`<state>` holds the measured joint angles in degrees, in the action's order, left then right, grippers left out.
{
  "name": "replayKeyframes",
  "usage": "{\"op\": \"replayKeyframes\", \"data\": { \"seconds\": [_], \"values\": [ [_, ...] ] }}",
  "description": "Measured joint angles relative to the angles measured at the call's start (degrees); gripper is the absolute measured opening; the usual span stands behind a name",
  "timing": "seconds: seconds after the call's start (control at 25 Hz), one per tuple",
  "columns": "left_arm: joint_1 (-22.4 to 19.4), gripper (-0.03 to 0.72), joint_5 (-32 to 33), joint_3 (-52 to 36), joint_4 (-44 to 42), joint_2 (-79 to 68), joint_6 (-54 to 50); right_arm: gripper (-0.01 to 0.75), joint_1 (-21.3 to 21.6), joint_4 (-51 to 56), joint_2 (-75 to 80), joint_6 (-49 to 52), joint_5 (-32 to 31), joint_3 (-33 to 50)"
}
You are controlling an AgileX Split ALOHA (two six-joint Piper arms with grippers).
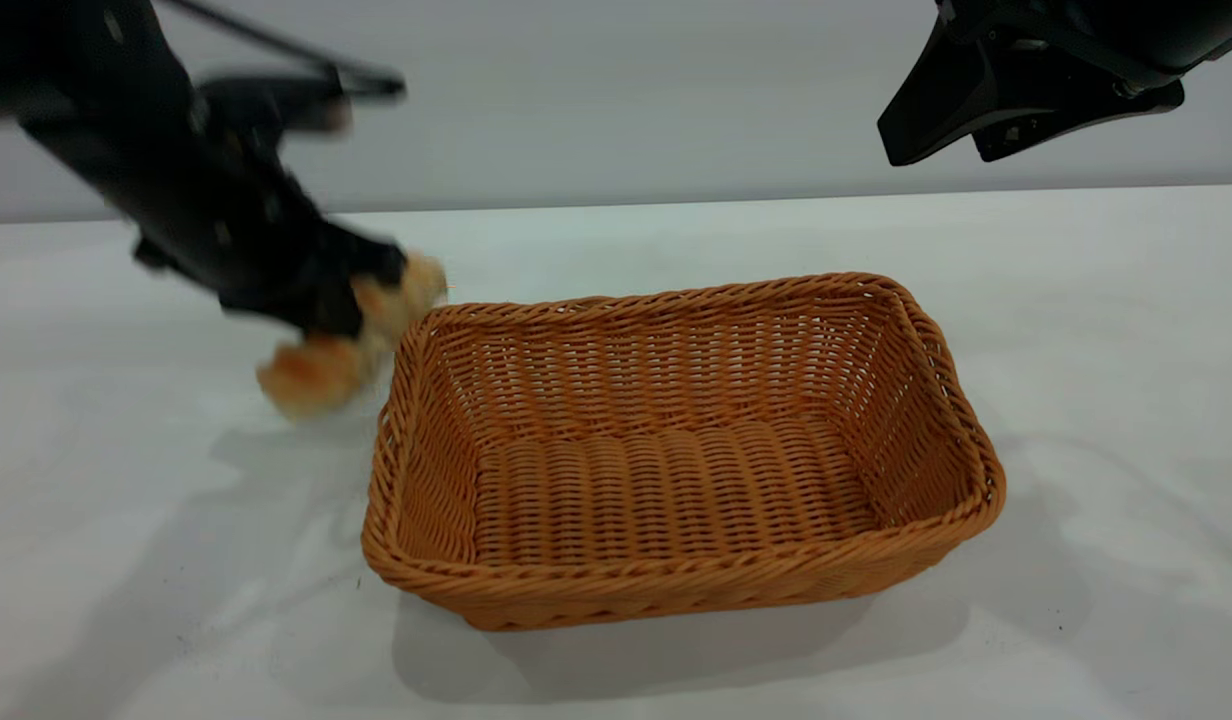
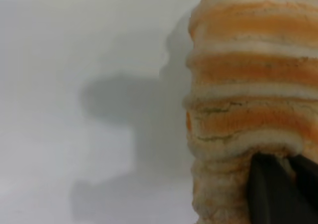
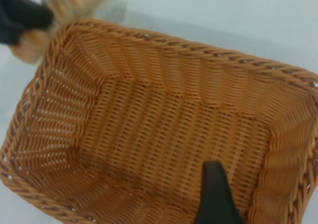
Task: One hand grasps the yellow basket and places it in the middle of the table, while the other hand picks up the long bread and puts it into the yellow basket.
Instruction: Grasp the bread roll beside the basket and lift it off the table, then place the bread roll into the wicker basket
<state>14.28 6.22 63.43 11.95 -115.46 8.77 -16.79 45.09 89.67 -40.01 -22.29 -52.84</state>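
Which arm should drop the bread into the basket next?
Left. The left gripper already clamps the bread just outside the empty basket's left rim, off the table. The right gripper hangs high above the basket's right end, holding nothing.

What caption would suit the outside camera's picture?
Left gripper carries the long bread toward the empty yellow basket on the table; right gripper waits above.

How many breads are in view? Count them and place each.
1. The long bread is held in the left hand, above the table just outside the yellow basket, which holds none.
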Motion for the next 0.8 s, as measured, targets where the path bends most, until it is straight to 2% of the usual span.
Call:
{"op": "replayKeyframes", "data": {
  "seconds": [0.16, 0.36, 0.8],
  "values": [
    [0.0, 0.06, 3.5, -0.1, 0.0, 7.58, 1.33, 0.559, 0.0, 0.0, 0.0, 0.0, 0.0, 0.0],
    [1.52, 0.06, 4.27, -0.1, 2.32, 14.18, 1.11, 0.559, 0.0, 0.0, 0.0, 0.0, 0.0, 0.0],
    [17.34, 0.06, 4.75, -0.17, 3.39, 10.84, 1.09, 0.557, 0.0, -0.2, -0.06, -0.14, 0.0, 0.0]
  ]
}}
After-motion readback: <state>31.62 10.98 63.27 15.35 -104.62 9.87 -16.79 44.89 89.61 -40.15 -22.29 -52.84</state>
